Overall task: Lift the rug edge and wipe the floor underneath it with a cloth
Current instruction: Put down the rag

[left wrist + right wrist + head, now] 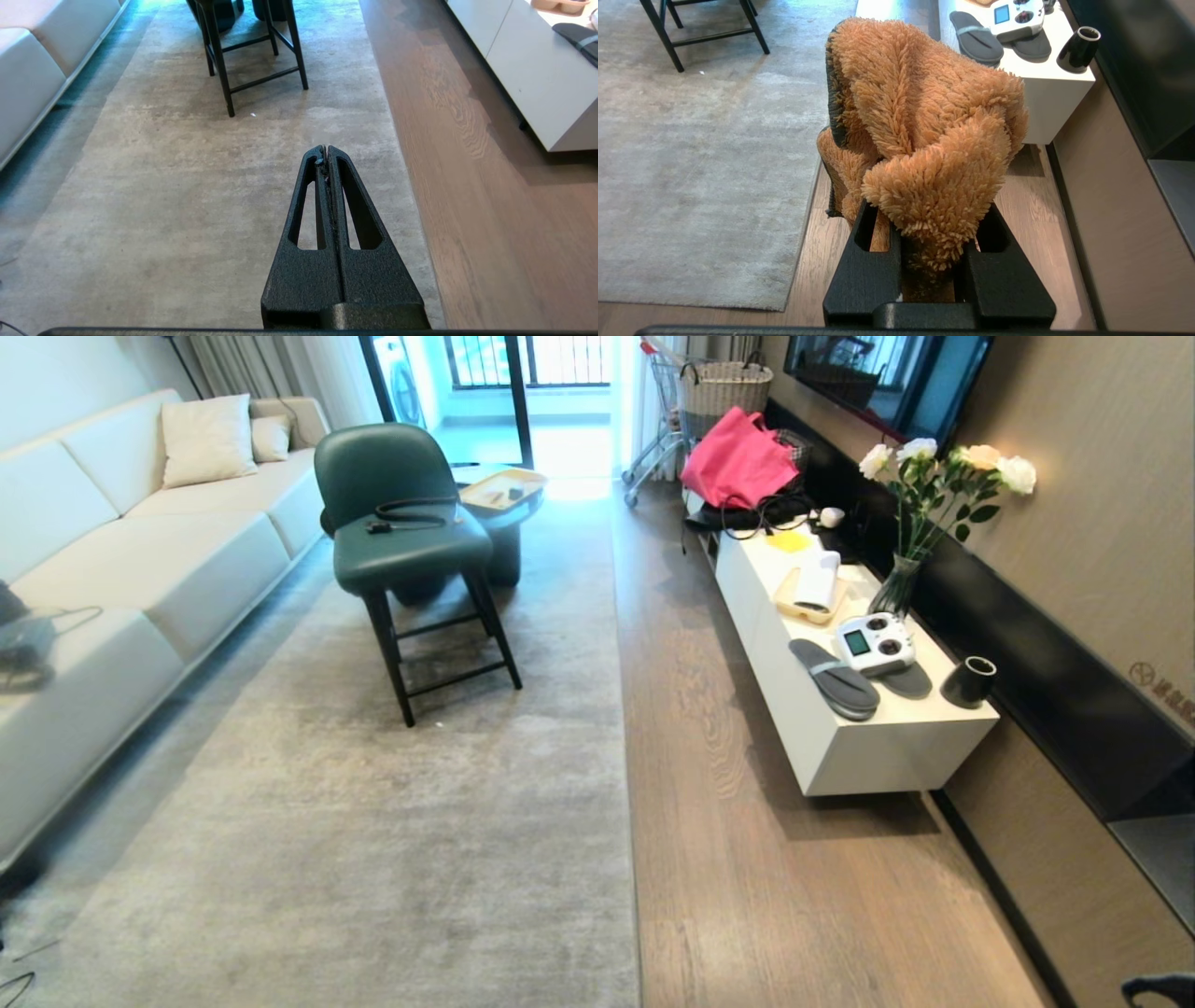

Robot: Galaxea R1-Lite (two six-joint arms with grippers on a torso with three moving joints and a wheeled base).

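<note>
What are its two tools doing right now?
Left tool: closed, empty, above the pale grey rug.
Right tool: closed on the fuzzy orange cloth.

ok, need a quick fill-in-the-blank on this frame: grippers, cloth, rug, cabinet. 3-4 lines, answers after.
1. The right gripper is shut on the fuzzy orange ____.
2. The left gripper hangs over the grey rug with its fingers ____.
3. The rug edge lies ____ on the floor, not yet lifted.
4. On the white cabinet, grey slippers lie beside a white ____.

Answers: cloth; shut; flat; remote controller
</note>
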